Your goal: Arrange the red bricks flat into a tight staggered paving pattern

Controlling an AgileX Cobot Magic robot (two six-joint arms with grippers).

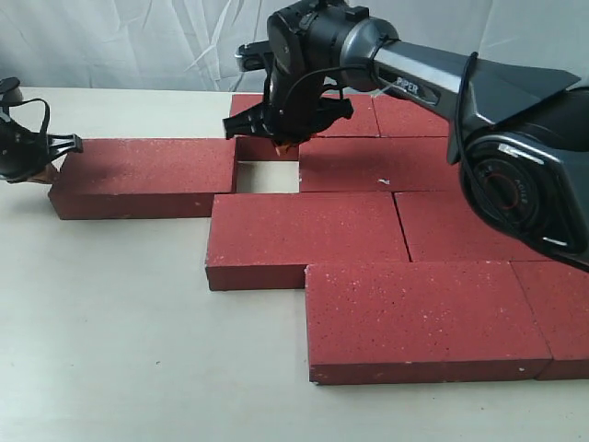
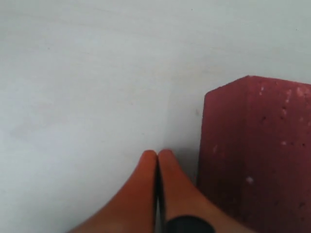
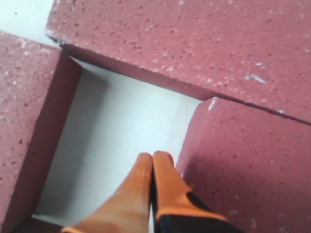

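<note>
Several red bricks lie flat on the table in staggered rows. One left brick lies apart from the rest, with a bare gap between it and the middle brick, which has a small white chip. My left gripper is shut and empty, its tips on the table beside that brick's left end. My right gripper is shut and empty, pointing down into the gap. Its tips are close to a brick corner.
Back-row bricks lie under the right arm. A wide brick and a front brick lie nearer the camera, with more at the right edge. Pale table stretches front left. A white cloth backdrop hangs behind.
</note>
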